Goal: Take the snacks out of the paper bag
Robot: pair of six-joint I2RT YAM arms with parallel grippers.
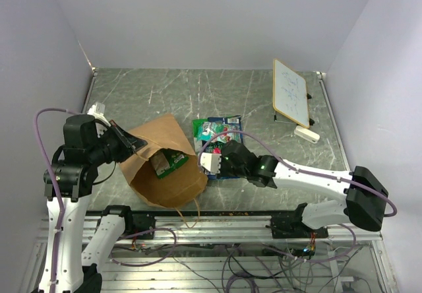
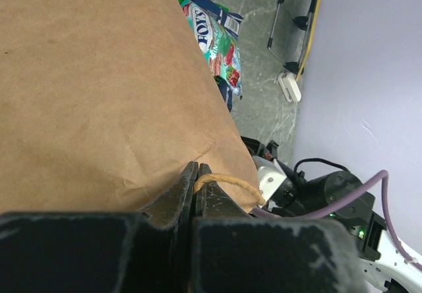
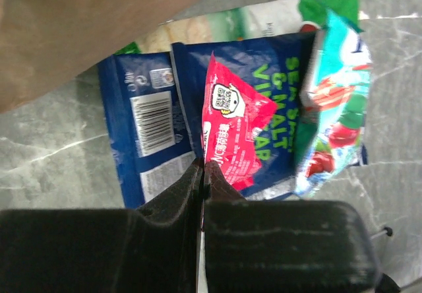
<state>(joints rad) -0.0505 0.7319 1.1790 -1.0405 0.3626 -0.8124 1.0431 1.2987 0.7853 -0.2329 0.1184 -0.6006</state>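
Note:
The brown paper bag [image 1: 165, 149] lies on its side, its mouth towards the near edge. A green snack packet [image 1: 173, 161] shows inside the mouth. My left gripper [image 1: 136, 145] is shut on the bag's looped handle [image 2: 227, 181]; in the left wrist view the bag [image 2: 99, 88] fills the frame above my left gripper [image 2: 196, 169]. Right of the bag lies a pile of snacks [image 1: 217, 131]. My right gripper [image 1: 214, 156] hangs over it. In the right wrist view my right gripper [image 3: 202, 166] is shut on a corner of a red packet [image 3: 234, 128]. The red packet lies over blue packets [image 3: 148, 118] beside a teal-green one [image 3: 336, 95].
A white framed board [image 1: 290, 92] stands at the back right with a small white block [image 1: 306, 134] by its foot. The bag's other handle [image 1: 196, 212] hangs over the table's near edge. Walls close in on the left, back and right.

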